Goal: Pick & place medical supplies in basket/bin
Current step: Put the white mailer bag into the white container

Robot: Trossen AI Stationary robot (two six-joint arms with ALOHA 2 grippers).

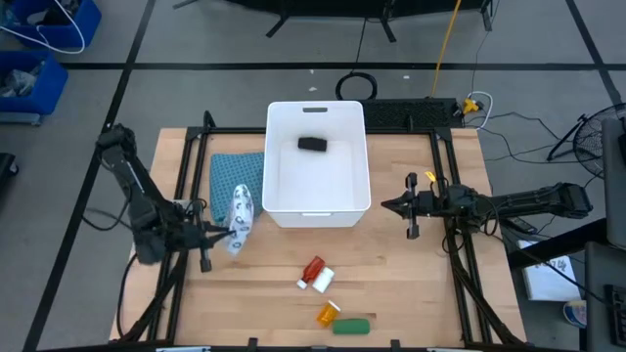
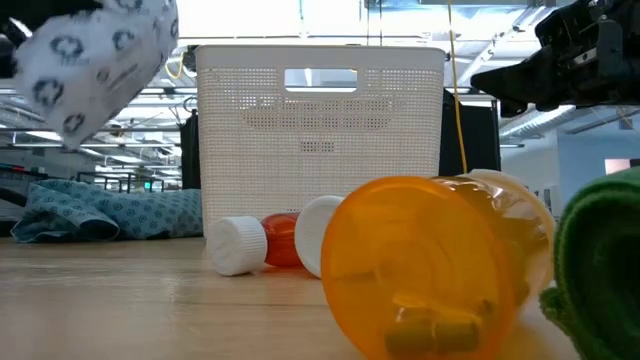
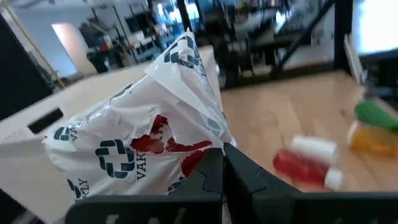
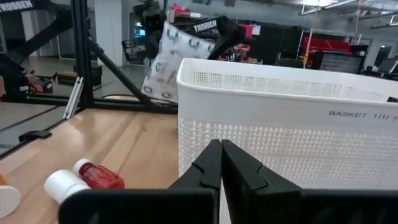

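Packet (image 1: pixel 241 215), white with dark dots, hangs lifted off the table at the left of the high view, clamped between the fingers of the left gripper (image 1: pixel 227 234); in the left wrist view the packet (image 3: pixel 140 140) shows teal crosses and a red patch through the plastic, and in the low view it floats at the upper left (image 2: pixel 95 65), clear of the wood. Just above it in the high view lies the teal patterned cloth (image 1: pixel 235 174), beside the left wall of the white basket (image 1: pixel 279 186), which sits at the centre and holds a black oblong (image 1: pixel 312 144) near its far end. Below the basket, on the bare table (image 1: pixel 411 293), lie the red tube (image 1: pixel 313 268) touching the white bottle (image 1: pixel 322 281), and lower still the orange vial (image 1: pixel 328 314) next to the green oblong (image 1: pixel 351 326). The right gripper (image 1: pixel 389 206) waits at the right of the basket, fingers pressed together with nothing between them, pointing at the basket's wall.
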